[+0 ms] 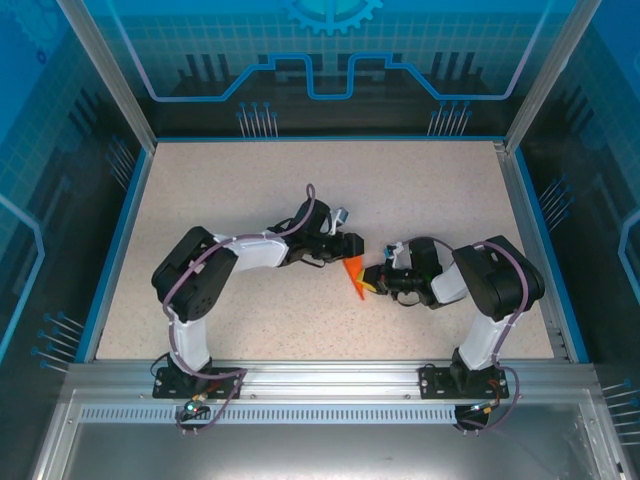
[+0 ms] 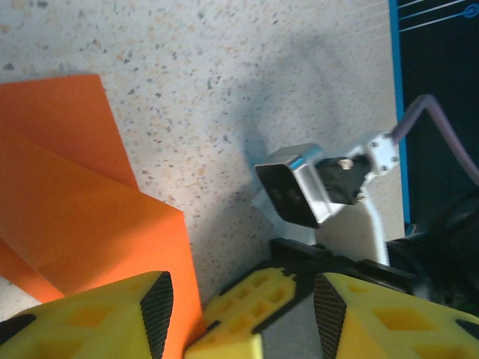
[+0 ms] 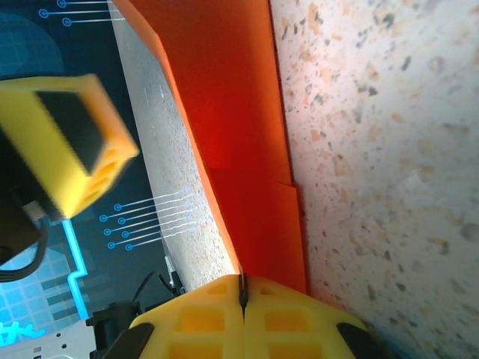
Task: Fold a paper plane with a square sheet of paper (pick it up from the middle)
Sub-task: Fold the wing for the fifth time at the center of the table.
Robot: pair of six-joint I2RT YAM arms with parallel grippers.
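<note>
Pressed flat together, the yellow fingers [image 3: 202, 321] of the right gripper [image 3: 242, 295] pinch the orange paper [image 3: 232, 112] by its edge at 6 o'clock of the right wrist view. From that pinch the sheet runs up toward 11 o'clock as a long folded strip with a stepped, overlapping layer along its side. One blurred yellow finger of the left gripper [image 2: 239, 292] hangs at 9 o'clock of the same view, apart from the paper. Seen from the left wrist, that gripper's two fingers stand spread. One is at 7 o'clock, overlapping the lower corner of the paper, and whether it touches cannot be told. The other is at 5 o'clock, and the tip of the right gripper shows in the gap between them. Folded layers of the paper lie on the 9 o'clock side, tilted above the speckled table [image 1: 250, 180]. The right arm's wrist camera [image 2: 296, 194], a silver and black box, sits just past centre toward 3 o'clock. From above, the paper is a narrow wedge near the table's middle with its point toward 6 o'clock. The left gripper is at its 11 o'clock and the right gripper is touching it from 3 o'clock. On the back wall at 12 o'clock is a printed gear emblem [image 1: 333, 12] with blue circuit-style lines below it. Any lettering there is too small to read.
</note>
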